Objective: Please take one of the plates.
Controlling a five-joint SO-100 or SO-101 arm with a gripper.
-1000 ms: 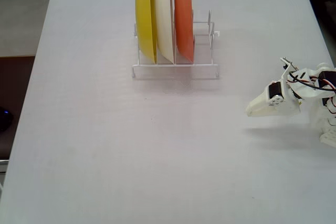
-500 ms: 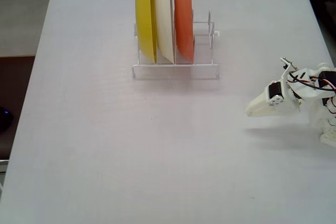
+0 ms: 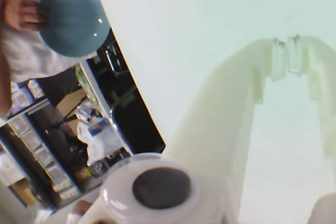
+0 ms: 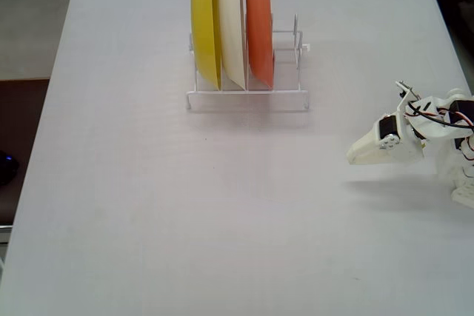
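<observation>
White table [image 4: 148,205], grey floor [image 4: 33,20] beyond, cluttered shelves [image 3: 31,156]

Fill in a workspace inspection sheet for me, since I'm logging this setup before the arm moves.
Surface: white table, bare apart from the rack and the arm.
Job's things: blue-grey plate is off the table, held by a person's hand in the wrist view; it does not show in the fixed view.
Clutter: white wire dish rack holding a yellow plate, a cream-white plate and an orange plate, all on edge; the slot to their right in the fixed view is empty.
Grippers: gripper shut, holding nothing, at the table's right edge in the fixed view.
Cables: wires on the arm.
Surroundings: cluttered shelving beyond the table edge.
</observation>
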